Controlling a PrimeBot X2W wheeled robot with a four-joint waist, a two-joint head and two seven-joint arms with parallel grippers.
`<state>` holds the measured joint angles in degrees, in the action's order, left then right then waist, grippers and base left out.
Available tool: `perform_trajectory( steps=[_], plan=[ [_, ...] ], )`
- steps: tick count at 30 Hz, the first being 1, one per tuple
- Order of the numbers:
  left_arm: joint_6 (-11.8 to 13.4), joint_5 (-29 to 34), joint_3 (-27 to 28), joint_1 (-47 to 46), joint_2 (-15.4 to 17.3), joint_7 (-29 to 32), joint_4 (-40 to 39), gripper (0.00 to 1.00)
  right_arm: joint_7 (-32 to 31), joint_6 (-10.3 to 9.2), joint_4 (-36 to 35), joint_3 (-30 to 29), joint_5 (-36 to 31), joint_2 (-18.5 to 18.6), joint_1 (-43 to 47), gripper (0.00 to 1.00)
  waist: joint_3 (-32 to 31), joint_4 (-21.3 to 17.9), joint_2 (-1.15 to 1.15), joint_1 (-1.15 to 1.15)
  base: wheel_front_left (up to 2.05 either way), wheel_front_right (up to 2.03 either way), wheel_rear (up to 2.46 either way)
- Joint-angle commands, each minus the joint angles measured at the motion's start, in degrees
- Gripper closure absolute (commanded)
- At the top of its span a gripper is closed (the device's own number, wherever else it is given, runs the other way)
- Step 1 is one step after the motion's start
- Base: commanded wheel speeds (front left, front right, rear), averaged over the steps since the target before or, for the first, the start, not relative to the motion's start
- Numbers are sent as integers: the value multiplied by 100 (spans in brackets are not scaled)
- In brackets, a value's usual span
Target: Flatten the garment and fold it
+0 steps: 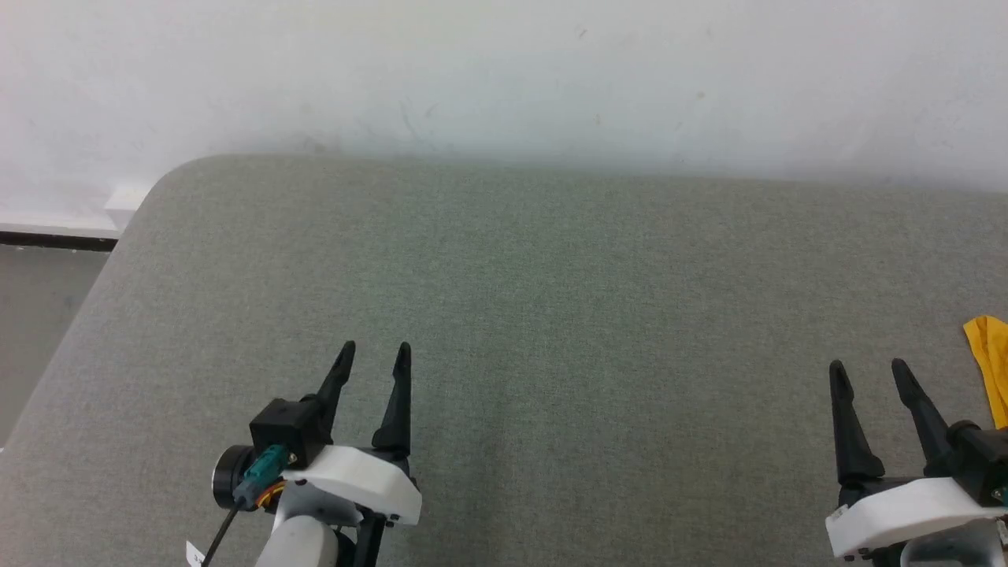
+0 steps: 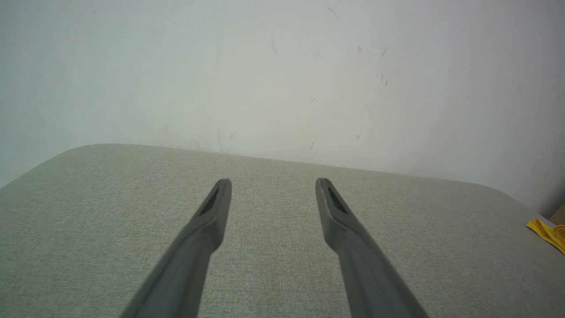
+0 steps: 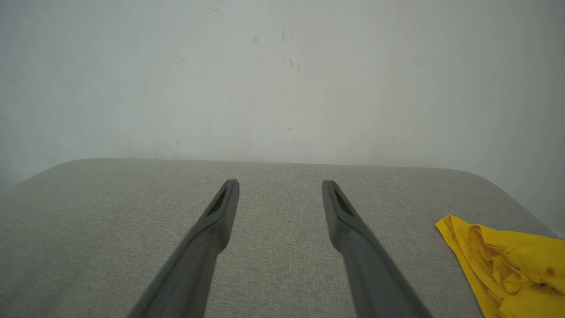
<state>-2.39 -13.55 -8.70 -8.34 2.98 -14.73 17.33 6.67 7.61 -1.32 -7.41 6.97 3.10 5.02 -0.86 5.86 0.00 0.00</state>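
1. Garment [image 1: 991,370], head view: one bright yellow bit of it shows at the right edge of the frame, lying on the grey counter [image 1: 551,276]. The frame edge cuts off the rest. It lies near the right claw [image 1: 868,366], to that claw's right, and is not touching the fingers.
2. Head view, count: two claws, each with two long dark fingers pointing up the frame. The left claw [image 1: 376,350] is at the lower left and the right claw at the lower right. Both stand spread wide with nothing between the tips.
3. Head view, setting: the counter has one rounded corner at the upper left. A scuffed white wall [image 1: 504,79] runs behind it, and a strip of floor [image 1: 39,315] shows at the far left.
4. Left wrist view: the left claw [image 2: 273,182] rises from the bottom edge, its two fingers splayed wide over bare counter [image 2: 88,198] and gripping nothing. One small yellow corner of the garment [image 2: 549,232] lies at the far right edge, well apart from the fingers. The wall [image 2: 282,66] takes up the upper half.
5. Right wrist view: the right claw [image 3: 280,183] is likewise spread wide and carries nothing. The garment [image 3: 507,265] is a crumpled, creased yellow heap at the lower right on the counter [image 3: 88,212], near the right-hand finger but not touching it. No print can be made out. The wall [image 3: 282,66] is above.
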Motion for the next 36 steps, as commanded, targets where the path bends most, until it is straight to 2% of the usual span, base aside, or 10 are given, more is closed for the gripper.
perform_trajectory(
  steps=[1,36],
  plan=[
    [-1,3,1,1,1,7,-3,100,-9,0,2,3,8,1,-2,100,0,0,0,0,0,0,0],
    [46,265,170,162,0,293,-338,100,-137,-2,27,146,-129,-1,-99,100,17,-115,0,0,0,0,0]
  ],
)
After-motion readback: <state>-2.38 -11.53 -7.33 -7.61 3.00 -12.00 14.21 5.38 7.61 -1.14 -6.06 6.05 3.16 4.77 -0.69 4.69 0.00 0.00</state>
